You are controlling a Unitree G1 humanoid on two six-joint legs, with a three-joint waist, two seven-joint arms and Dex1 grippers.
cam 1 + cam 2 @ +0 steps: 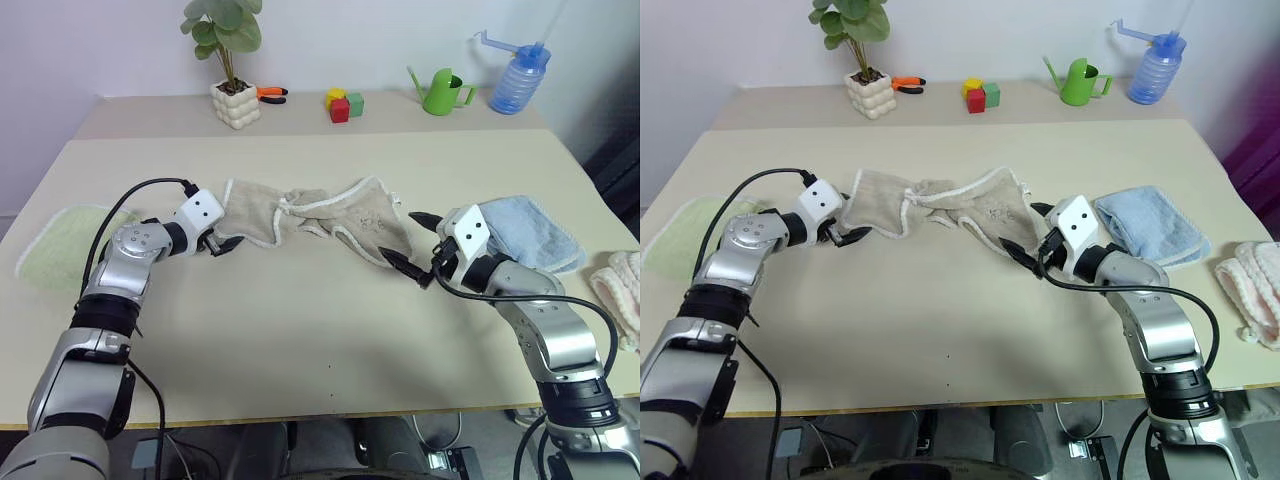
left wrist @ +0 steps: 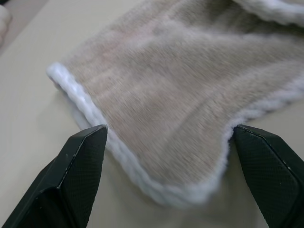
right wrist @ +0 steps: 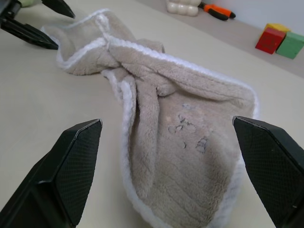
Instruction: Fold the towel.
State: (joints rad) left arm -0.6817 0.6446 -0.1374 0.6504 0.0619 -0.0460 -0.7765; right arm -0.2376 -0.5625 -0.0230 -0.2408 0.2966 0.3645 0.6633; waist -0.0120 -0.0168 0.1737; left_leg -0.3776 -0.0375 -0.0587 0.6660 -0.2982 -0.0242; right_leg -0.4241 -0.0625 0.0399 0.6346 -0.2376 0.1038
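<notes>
Nearest, right gripper (image 1: 421, 249): its black fingers stand wide apart with nothing between them, just off the towel's right end, aimed along the cloth toward the other arm. Judged, it waits spread so it can take that end when needed.
Towel (image 1: 320, 217): beige cloth with white edging lies mid-table between the two arms, bunched and twisted at its middle, the right part spread flatter with a small grey print showing. It is not yet folded; I judge it must be pulled flat first.
Left gripper (image 1: 222, 243): parted and unclenched, one finger either side of the towel's left corner in the left wrist view, the white edge (image 2: 128, 161) lying between the fingers but not pinched. Judged, it is lined up to close on that corner.
Green towel (image 1: 58, 245): flat on the table's left, beside the left arm, apart from the beige one.
Blue towel (image 1: 530, 232): behind the right gripper, near but separate.
Pink cloth (image 1: 620, 290): at the table's right edge.
Table (image 1: 320, 330): pale, bare in front.
Back ledge: potted plant (image 1: 230, 60), orange pliers (image 1: 271, 95), coloured blocks (image 1: 343, 104), green watering can (image 1: 443, 92), blue bottle (image 1: 520, 78), all well away from the work.
</notes>
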